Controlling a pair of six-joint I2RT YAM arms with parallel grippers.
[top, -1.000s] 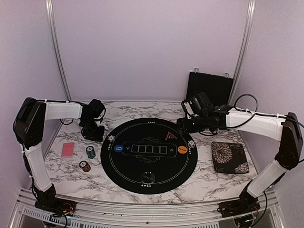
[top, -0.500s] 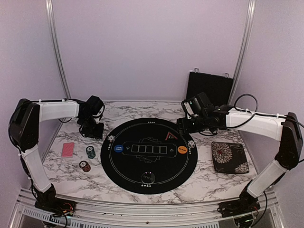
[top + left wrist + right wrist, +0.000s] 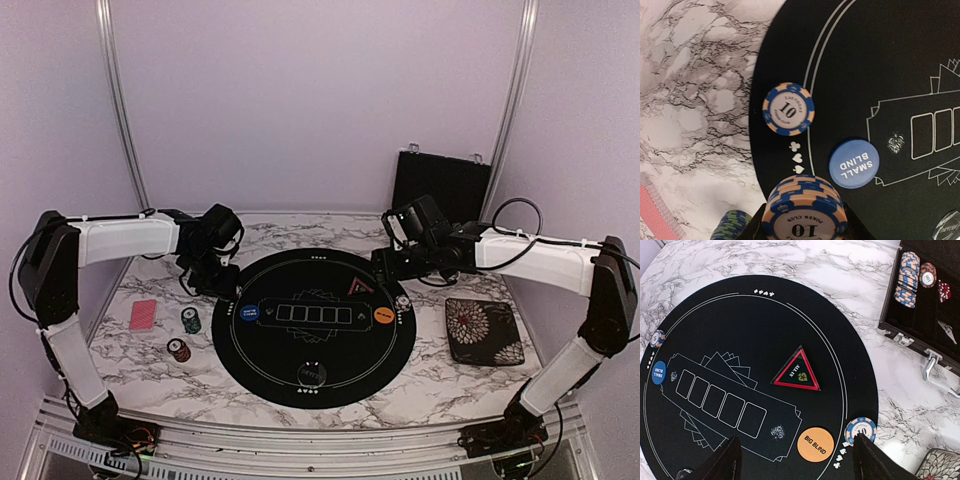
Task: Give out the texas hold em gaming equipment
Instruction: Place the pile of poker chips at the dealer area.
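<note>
From above, the left gripper [image 3: 218, 275] hangs at the left rim of the round black poker mat [image 3: 315, 345], and the right gripper [image 3: 388, 268] over its far right part. Left of the mat, on the marble table [image 3: 140, 385], lie red-backed cards [image 3: 143, 315], a green chip stack [image 3: 190, 320] and a red chip stack [image 3: 179, 350]. The black chip case [image 3: 440, 185] stands at the back and the floral pad [image 3: 483, 330] lies right of the mat.

Left wrist: the fingers pinch a stack of blue chips [image 3: 805, 222] from both sides; whether it touches the mat cannot be told. A short stack of blue 10 chips stands on the mat's rim, and the Small Blind button [image 3: 854, 163] lies near it, further in.

Right wrist: the fingers stand wide apart with nothing between them. Below lie the All In triangle [image 3: 797, 371], the Big Blind button [image 3: 815, 444] and a blue 10 chip [image 3: 860, 430] at the rim
</note>
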